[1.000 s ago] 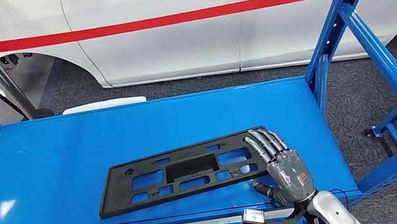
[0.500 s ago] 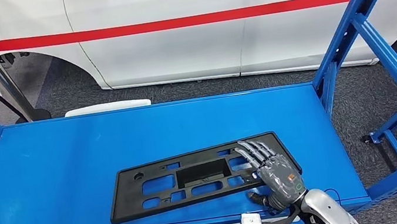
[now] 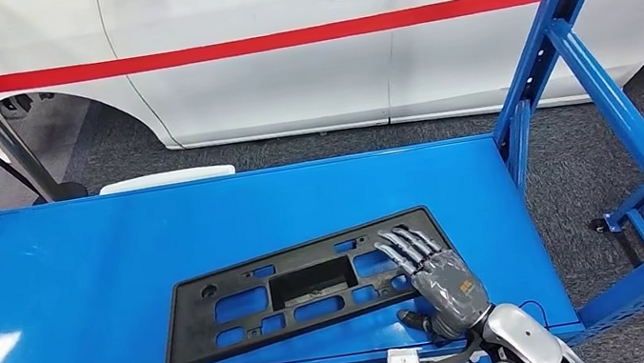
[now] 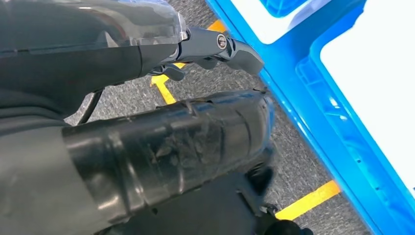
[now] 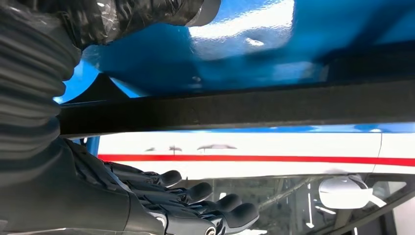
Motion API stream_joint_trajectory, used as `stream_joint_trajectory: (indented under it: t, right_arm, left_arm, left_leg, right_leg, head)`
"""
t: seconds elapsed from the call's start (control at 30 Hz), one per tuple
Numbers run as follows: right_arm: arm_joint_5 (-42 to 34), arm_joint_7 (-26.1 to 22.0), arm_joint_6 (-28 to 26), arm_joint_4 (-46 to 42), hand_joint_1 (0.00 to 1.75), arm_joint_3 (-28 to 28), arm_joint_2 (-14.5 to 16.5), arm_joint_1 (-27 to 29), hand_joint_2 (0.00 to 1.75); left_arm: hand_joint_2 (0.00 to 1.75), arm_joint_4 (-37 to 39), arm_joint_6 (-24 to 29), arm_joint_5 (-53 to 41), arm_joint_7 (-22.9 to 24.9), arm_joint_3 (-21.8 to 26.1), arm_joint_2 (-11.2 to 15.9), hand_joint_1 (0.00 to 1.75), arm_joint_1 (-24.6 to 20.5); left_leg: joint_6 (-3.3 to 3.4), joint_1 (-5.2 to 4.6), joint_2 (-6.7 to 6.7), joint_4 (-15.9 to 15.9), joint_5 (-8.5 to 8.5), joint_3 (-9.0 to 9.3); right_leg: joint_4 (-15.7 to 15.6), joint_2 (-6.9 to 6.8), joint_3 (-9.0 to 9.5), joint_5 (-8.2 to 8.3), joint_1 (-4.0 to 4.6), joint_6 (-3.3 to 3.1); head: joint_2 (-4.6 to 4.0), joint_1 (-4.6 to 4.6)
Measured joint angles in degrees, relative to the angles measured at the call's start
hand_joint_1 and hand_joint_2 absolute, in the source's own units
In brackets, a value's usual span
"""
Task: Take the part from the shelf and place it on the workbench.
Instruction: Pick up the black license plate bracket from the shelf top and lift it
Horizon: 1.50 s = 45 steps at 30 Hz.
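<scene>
- Head view: the black part point(image 3: 301, 289) lies flat on the blue desk point(image 3: 115, 241), toward the near edge and well short of the white car point(image 3: 325, 36) behind it. The right robot hand point(image 3: 434, 280) rests over the part's right end, fingers point(image 3: 405, 248) stretched out flat on top, thumb down at the near edge, so it looks more like a loose hold or a rest than a real grip. Compared with a second ago the whole picture has wobbled a bit, so that's the camera. The part seems to sit about where it was on the desk, and the hand has stayed on that same end.
- Left wrist view: the left robot hand point(image 4: 215, 46) hangs by the robot's side over grey carpet with yellow floor lines point(image 4: 308, 200); can't tell how its fingers are set.
- Right wrist view: the part's dark edge point(image 5: 235, 110) runs across just beside the fingers, which lie straight, with the car's red stripe beyond.
- My take: the part isn't gripped yet, the open hand still has to close on it.
</scene>
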Motion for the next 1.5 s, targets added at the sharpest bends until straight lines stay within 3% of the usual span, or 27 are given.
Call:
stream_joint_trajectory:
  t: [0.07,0.13,0.2,0.23,0.33,0.4,0.5,0.53,0.57,0.6,0.67,0.73,0.8,0.87,0.9,1.0,1.03,1.07,1.1,1.17,1.2,1.27,1.37,1.43,1.5]
  right_arm:
    - [2.40,1.30,-1.33,0.65,0.00,0.35,0.01,-0.19,1.75]
    - [6.23,3.49,-3.81,1.77,0.00,0.65,0.11,-0.59,1.75]
    - [11.59,6.52,-7.92,3.67,0.00,0.85,0.55,-1.17,1.75]
    - [14.20,7.96,-10.16,4.82,0.00,0.89,0.85,-1.45,1.75]
    - [19.86,10.72,-15.60,8.52,0.00,0.78,1.93,-2.11,1.75]
    - [21.70,11.58,-17.57,10.90,0.00,0.56,2.59,-2.58,1.75]
    - [23.60,12.69,-19.13,14.14,0.02,0.19,3.51,-3.31,1.75]
    - [24.06,12.98,-19.43,15.06,0.16,0.05,3.85,-3.52,1.75]
    - [24.35,13.23,-19.62,15.90,0.48,-0.09,4.16,-3.76,1.75]
    - [24.47,13.40,-19.72,16.59,0.79,-0.26,4.44,-4.01,1.75]
    - [24.39,13.68,-19.83,17.85,1.35,-0.75,4.97,-4.55,1.75]
    - [23.82,13.65,-19.92,18.87,1.58,-1.34,5.52,-4.89,1.75]
    - [22.94,13.28,-19.99,19.64,1.73,-1.86,5.98,-4.97,1.75]
    - [21.43,12.41,-19.96,20.19,1.75,-2.46,6.39,-4.98,1.75]
    - [20.33,11.81,-19.90,20.38,1.75,-2.83,6.59,-4.93,1.75]
    - [17.67,10.16,-19.79,20.70,1.75,-4.02,6.87,-4.64,1.75]
    - [17.29,9.87,-19.79,20.78,1.75,-4.35,6.91,-4.59,1.75]
    - [17.04,9.69,-19.79,20.86,1.75,-4.63,6.93,-4.58,1.75]
    - [16.69,9.52,-19.77,20.92,1.75,-4.91,6.97,-4.58,1.75]
    - [15.55,8.83,-19.72,20.93,1.75,-5.55,7.05,-4.57,1.75]
    - [14.78,8.30,-19.70,20.79,1.75,-5.95,7.07,-4.54,1.75]
    - [13.16,7.15,-19.69,20.16,1.75,-6.90,7.07,-4.27,1.75]
    - [11.04,5.69,-19.64,18.26,1.75,-8.58,6.85,-3.21,1.75]
    - [10.15,4.97,-19.52,16.81,1.75,-9.67,6.55,-2.31,1.75]
    - [9.68,4.55,-19.43,15.73,1.75,-10.56,6.30,-1.42,1.75]
  left_arm:
    - [0.00,0.00,0.00,0.00,0.04,-0.02,0.01,0.00,0.11]
    - [0.00,0.00,0.01,0.00,0.07,-0.07,0.02,0.00,0.00]
    - [0.00,0.00,0.05,-0.01,0.13,-0.21,0.01,0.00,-0.30]
    - [0.00,0.00,0.08,-0.02,0.21,-0.31,0.00,0.00,-0.42]
    - [0.00,0.00,0.15,-0.15,0.63,-0.63,-0.02,0.00,-0.48]
    - [0.00,0.00,0.16,-0.34,0.83,-0.91,-0.07,0.00,-0.54]
    - [0.00,0.00,0.15,-0.55,0.99,-1.22,-0.11,0.00,-0.55]
    - [0.00,0.00,0.15,-0.57,1.03,-1.27,-0.11,0.00,-0.53]
    - [0.00,0.00,0.15,-0.57,1.05,-1.31,-0.11,0.00,-0.52]
    - [0.00,0.00,0.15,-0.56,1.06,-1.34,-0.12,0.00,-0.54]
    - [0.00,0.00,0.15,-0.52,1.06,-1.37,-0.20,0.00,-0.59]
    - [0.00,0.00,0.16,-0.43,1.04,-1.37,-0.30,0.00,-0.65]
    - [0.00,0.00,0.20,-0.37,1.03,-1.38,-0.33,0.00,-0.69]
    - [0.00,0.00,0.26,-0.20,1.03,-1.38,-0.32,0.00,-0.67]
    - [0.00,0.00,0.29,-0.09,1.03,-1.37,-0.31,0.00,-0.65]
    - [0.00,0.00,0.34,0.17,1.02,-1.37,-0.31,0.00,-0.42]
    - [0.00,0.00,0.35,0.22,1.02,-1.37,-0.30,0.00,-0.25]
    - [0.00,0.00,0.38,0.28,1.02,-1.37,-0.29,0.00,-0.09]
    - [0.00,0.00,0.41,0.32,1.02,-1.37,-0.28,0.00,0.03]
    - [0.00,0.01,0.49,0.42,1.01,-1.37,-0.26,0.00,0.12]
    - [0.00,0.01,0.53,0.45,0.99,-1.36,-0.26,0.00,0.13]
    - [0.00,0.01,0.62,0.54,0.94,-1.36,-0.26,0.00,0.20]
    - [0.00,0.00,0.89,0.69,0.86,-1.35,-0.23,0.00,0.30]
    - [0.00,0.00,1.04,0.89,0.80,-1.35,-0.23,0.00,0.29]
    - [0.00,0.00,1.12,1.08,0.78,-1.34,-0.24,0.00,0.32]
  left_leg:
    - [0.02,0.03,0.00,-0.03,1.30,0.11]
    - [0.32,0.05,0.01,-6.93,4.82,3.64]
    - [0.77,-0.14,0.00,-13.58,6.91,6.84]
    - [1.05,-0.27,-0.02,-15.34,7.22,7.59]
    - [2.07,-0.23,-0.01,-16.11,7.77,7.82]
    - [2.86,0.01,0.20,-16.76,8.44,8.12]
    - [3.33,-0.15,0.65,-16.84,8.77,7.89]
    - [3.35,-0.24,0.77,-16.82,8.79,7.83]
    - [3.36,-0.29,0.84,-16.79,8.79,7.83]
    - [3.34,-0.33,0.87,-16.75,8.78,7.89]
    - [3.15,-0.48,0.89,-16.51,8.67,7.94]
    - [2.63,-0.65,0.82,-16.26,8.45,7.88]
    - [1.96,-0.67,0.74,-16.34,8.33,7.84]
    - [1.32,-0.61,0.67,-15.54,7.63,7.60]
    - [0.99,-0.56,0.63,-13.81,6.33,6.89]
    - [0.13,-0.04,0.56,-3.45,0.48,2.18]
    - [-0.12,0.15,0.58,-0.89,-0.26,0.98]
    - [-0.34,0.35,0.59,-0.38,0.22,0.70]
    - [-0.51,0.54,0.60,-2.23,1.87,1.55]
    - [-0.76,0.91,0.61,-10.07,6.10,5.14]
    - [-0.63,0.96,0.52,-13.35,7.44,6.67]
    - [-0.03,0.81,0.33,-15.93,8.01,7.81]
    - [1.45,0.61,0.27,-16.12,8.23,7.87]
    - [2.36,0.63,0.35,-16.45,8.45,7.89]
    - [2.81,0.41,0.42,-16.43,8.36,7.78]
  right_leg:
    - [0.01,0.05,0.06,0.00,0.02,0.00]
    - [0.01,0.14,0.23,0.04,0.01,0.08]
    - [-0.08,0.24,0.38,0.12,0.16,0.60]
    - [-0.21,0.28,0.45,0.19,0.22,1.00]
    - [-0.62,0.37,0.75,0.38,0.26,2.18]
    - [2.05,0.35,-0.34,-1.59,0.28,2.55]
    - [12.45,0.32,-5.11,-6.93,0.29,2.74]
    - [14.52,0.32,-6.03,-7.36,0.29,2.78]
    - [14.49,0.32,-5.90,-6.69,0.29,2.74]
    - [12.14,0.31,-4.59,-5.12,0.30,2.61]
    - [4.19,0.32,-0.33,-1.82,0.50,2.05]
    - [-0.71,0.24,2.05,-0.57,0.80,1.51]
    - [-1.37,0.15,2.19,-0.52,0.88,1.09]
    - [-1.81,0.02,2.40,-0.08,0.48,0.50]
    - [-2.05,-0.07,2.43,0.20,0.24,0.22]
    - [-2.20,-0.28,2.14,0.47,0.06,-0.08]
    - [-2.19,-0.30,2.09,0.45,0.04,-0.05]
    - [-2.16,-0.29,2.10,0.40,-0.02,0.03]
    - [-2.12,-0.27,2.21,0.32,-0.12,0.16]
    - [-1.92,-0.21,2.50,-0.01,-0.23,0.69]
    - [-1.76,-0.16,2.59,-0.19,-0.17,1.05]
    - [-1.63,-0.06,2.66,-0.37,0.02,1.81]
    - [-1.26,0.00,2.57,-0.83,-0.27,2.85]
    - [2.92,0.02,0.58,-3.45,-0.40,3.16]
    - [10.85,0.04,-3.41,-7.04,-0.29,3.21]
  head:
    - [0.00,0.00]
    - [0.00,0.00]
    - [0.00,0.01]
    - [0.00,0.02]
    - [0.00,0.04]
    - [0.00,0.09]
    - [0.00,0.11]
    - [0.00,0.12]
    - [0.00,0.11]
    - [0.00,0.11]
    - [0.00,0.11]
    - [0.00,0.09]
    - [0.00,0.08]
    - [0.00,0.01]
    - [0.00,-0.10]
    - [0.00,-0.36]
    - [0.00,-0.36]
    - [0.00,-0.36]
    - [0.00,-0.36]
    - [0.00,-0.36]
    - [0.00,-0.32]
    - [0.00,-0.27]
    - [0.00,-0.26]
    - [0.00,-0.24]
    - [0.00,-0.25]
